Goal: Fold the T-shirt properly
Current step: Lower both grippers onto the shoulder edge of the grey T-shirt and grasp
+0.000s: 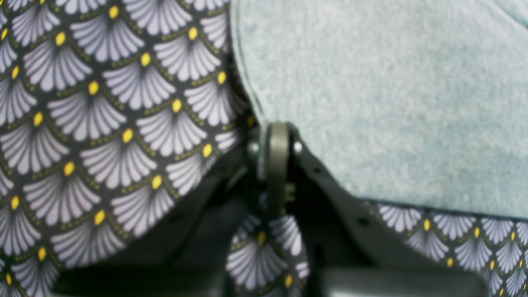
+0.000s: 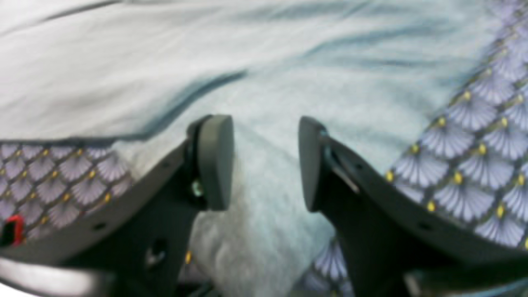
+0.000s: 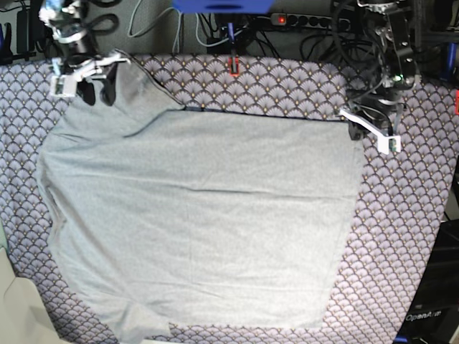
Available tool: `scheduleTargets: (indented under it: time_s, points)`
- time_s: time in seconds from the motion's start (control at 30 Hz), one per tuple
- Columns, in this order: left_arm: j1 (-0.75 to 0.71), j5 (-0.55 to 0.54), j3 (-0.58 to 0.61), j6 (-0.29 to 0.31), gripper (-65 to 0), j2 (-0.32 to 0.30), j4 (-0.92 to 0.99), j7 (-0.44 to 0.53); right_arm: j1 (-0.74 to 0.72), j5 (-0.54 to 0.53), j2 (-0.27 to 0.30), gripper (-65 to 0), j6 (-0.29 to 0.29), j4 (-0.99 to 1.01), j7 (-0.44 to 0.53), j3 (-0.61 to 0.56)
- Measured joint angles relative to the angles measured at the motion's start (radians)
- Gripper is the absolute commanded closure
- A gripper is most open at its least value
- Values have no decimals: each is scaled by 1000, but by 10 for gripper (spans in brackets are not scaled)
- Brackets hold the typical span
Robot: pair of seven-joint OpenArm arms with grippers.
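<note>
Spread flat on the fan-patterned cloth [image 3: 416,215] covering the table, one grey T-shirt [image 3: 201,222] lies with its long axis left to right in the base view, its lower edge just inside the frame. Two end effectors are visible: the right end effector [image 2: 266,163] stands open over a far shirt corner, holding nothing. The left end effector [image 1: 275,154] is closed at the shirt's opposite far corner, though blur hides whether cloth is pinched.

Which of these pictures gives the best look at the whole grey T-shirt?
The base view: it shows nearly the whole T-shirt spread flat on the patterned cloth. The left wrist view shows only a blurry corner of it; the right wrist view shows a wrinkled patch between open fingers.
</note>
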State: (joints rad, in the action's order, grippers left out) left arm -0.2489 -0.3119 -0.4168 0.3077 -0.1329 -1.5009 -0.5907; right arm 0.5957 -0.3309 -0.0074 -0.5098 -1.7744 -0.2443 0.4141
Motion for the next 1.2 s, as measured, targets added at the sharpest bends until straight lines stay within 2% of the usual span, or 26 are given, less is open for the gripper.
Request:
scheduleTargets:
  time_s: [0.1,0.2,0.37,0.5,0.67,0.8,0.9,1.2]
  points:
    - [-3,0,3,3,0,-3,0,1,-66,28,2,-279,-33,6,-79,39]
    - [-21,46,10,14,0,-6,-12,16,-142,12,11,-280,-101,4,-133,88]
    - [-7,119,14,14,0,-2,-11,17,-143,39,8,-283,-99,-13,-301,181]
    - [1,129,15,15,0,-2,-10,12,-146,-66,-26,-283,-99,-13,-314,214]
    - [3,129,15,18,0,-3,-9,11,-135,-87,-23,-283,-100,21,-402,231]
    - [3,129,14,18,0,-3,-8,11,-138,-91,-26,-283,-98,55,-399,229]
    - [2,129,13,19,0,-5,-8,11,-137,-95,-59,-283,-100,84,-395,241]
    - [0,129,13,18,0,-5,-8,14,-109,-108,-93,-281,-96,88,-365,256]
